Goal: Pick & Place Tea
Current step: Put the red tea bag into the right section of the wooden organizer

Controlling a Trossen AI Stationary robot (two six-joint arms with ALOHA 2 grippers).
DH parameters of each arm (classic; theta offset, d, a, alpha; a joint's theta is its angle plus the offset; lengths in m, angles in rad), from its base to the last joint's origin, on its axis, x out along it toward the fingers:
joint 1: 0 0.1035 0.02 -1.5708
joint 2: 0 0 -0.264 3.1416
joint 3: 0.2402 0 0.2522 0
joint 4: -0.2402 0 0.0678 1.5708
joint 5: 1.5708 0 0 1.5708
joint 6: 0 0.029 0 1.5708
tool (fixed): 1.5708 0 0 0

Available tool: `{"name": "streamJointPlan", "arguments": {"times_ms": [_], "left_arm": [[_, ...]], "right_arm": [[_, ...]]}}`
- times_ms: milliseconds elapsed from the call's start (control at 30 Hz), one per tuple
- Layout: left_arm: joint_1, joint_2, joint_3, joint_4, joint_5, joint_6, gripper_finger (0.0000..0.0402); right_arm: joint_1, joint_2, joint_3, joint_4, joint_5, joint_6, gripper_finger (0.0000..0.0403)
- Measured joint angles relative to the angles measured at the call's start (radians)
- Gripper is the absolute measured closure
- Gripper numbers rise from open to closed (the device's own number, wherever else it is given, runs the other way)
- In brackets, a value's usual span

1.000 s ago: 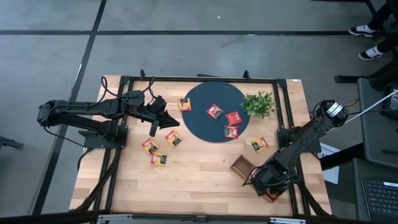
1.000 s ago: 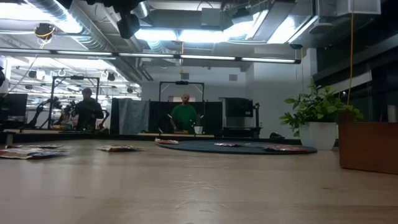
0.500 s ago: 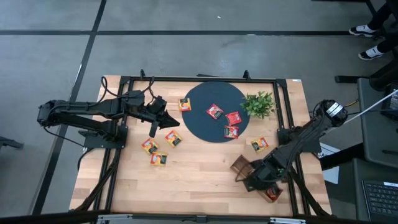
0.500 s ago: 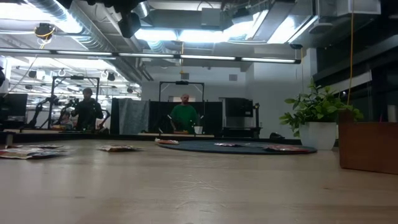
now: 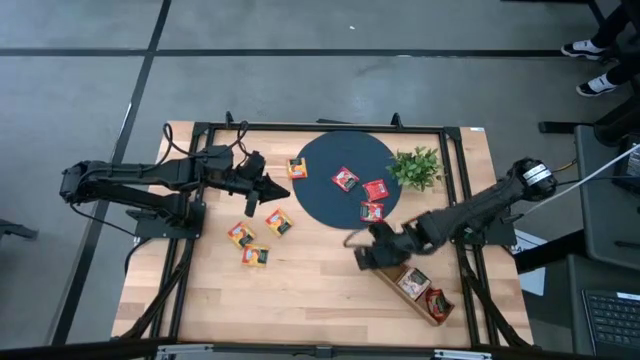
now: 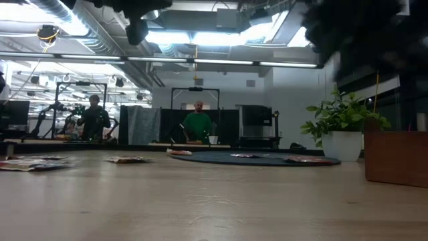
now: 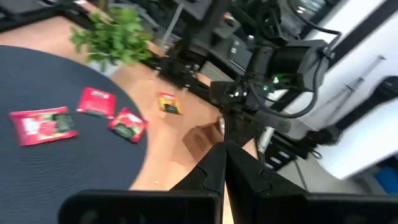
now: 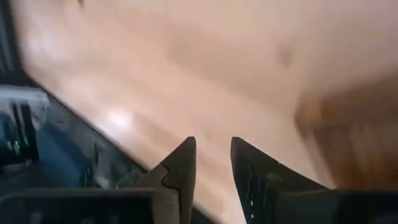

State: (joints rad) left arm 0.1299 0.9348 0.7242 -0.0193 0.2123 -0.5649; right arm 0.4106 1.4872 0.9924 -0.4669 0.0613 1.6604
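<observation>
Dark and parted with nothing between its fingers, your right gripper (image 5: 362, 255) hangs over bare wood, just off the near end of the long wooden tray (image 5: 388, 275). That tray runs away from the claw toward the table's right front corner, and you can count two tea packets in it: a pale one (image 5: 412, 282) closer to the claw, a red one (image 5: 436, 301) farther along. Behind the claw, three red packets (image 5: 373, 189) lie on the round dark mat (image 5: 318, 190), with one orange packet (image 5: 297, 168) at the mat's left edge. One small green plant (image 5: 416, 167) stands beside the mat. Well off to the claw's left, three more orange packets (image 5: 277, 222) lie on the wood. Above them, your left gripper (image 5: 278, 193) hovers pressed shut, empty.
</observation>
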Motion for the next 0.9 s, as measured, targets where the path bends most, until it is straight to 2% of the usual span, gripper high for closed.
{"name": "streamJointPlan", "arguments": {"times_ms": [200,367,633,900], "left_arm": [[0.000,0.026,0.000,-0.044,-0.034,-0.053,0.0399],[0.000,0.109,0.027,-0.090,-0.027,-0.081,0.0400],[0.027,0.283,0.124,-0.115,-0.008,0.067,0.0400],[0.099,0.458,0.229,-0.116,-0.008,0.159,0.0399]], "right_arm": [[-0.155,0.000,0.000,0.013,0.061,-0.195,0.0299],[-0.273,0.000,0.000,0.066,0.072,-0.326,0.0299],[-0.415,0.000,0.000,0.084,0.076,-0.448,0.0299],[-0.494,0.000,0.000,0.074,0.069,-0.617,0.0299]]}}
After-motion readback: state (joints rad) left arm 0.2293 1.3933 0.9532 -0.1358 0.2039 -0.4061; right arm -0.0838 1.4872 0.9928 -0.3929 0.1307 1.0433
